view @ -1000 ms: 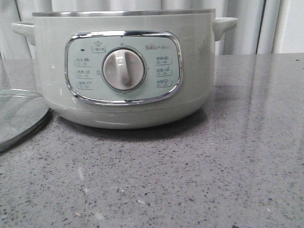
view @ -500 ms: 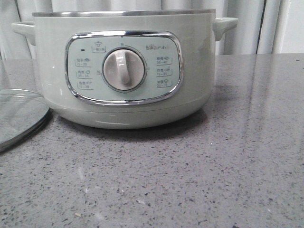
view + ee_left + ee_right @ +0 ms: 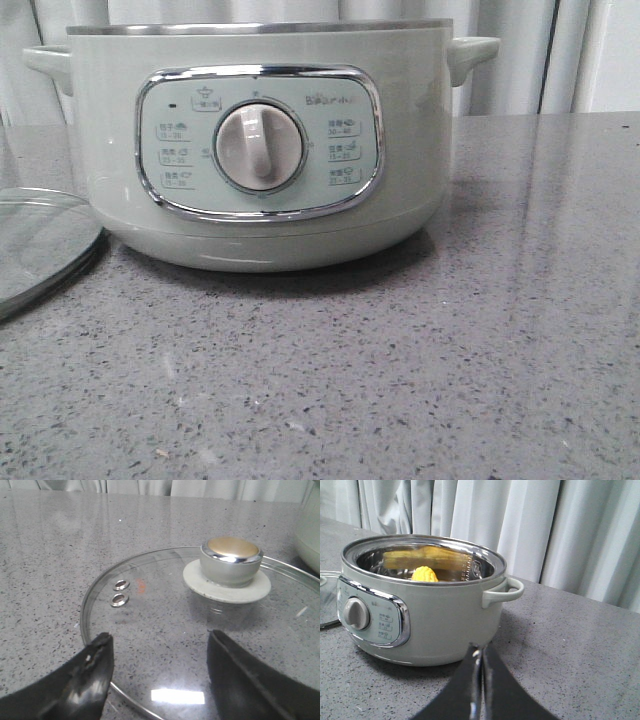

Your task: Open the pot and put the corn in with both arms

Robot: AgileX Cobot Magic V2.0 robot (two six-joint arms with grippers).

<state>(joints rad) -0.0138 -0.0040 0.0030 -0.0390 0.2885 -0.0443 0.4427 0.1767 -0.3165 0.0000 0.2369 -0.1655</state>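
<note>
The pale sage-green pot (image 3: 260,140) stands open at the middle of the grey counter, its dial (image 3: 260,147) facing me. In the right wrist view the pot (image 3: 420,615) holds the yellow corn (image 3: 425,574) inside, one end showing above the steel rim. My right gripper (image 3: 481,652) is shut and empty, off the pot's right side, clear of it. My left gripper (image 3: 159,640) is open and empty, just above the near edge of the glass lid (image 3: 165,615), which lies flat on the counter left of the pot. Neither gripper shows in the front view.
The glass lid (image 3: 35,245) has a chrome-and-gold knob (image 3: 231,560) and two small vent rings (image 3: 120,592). Pale curtains (image 3: 530,525) hang behind the counter. Grey speckled counter (image 3: 400,380) stretches in front and to the right of the pot.
</note>
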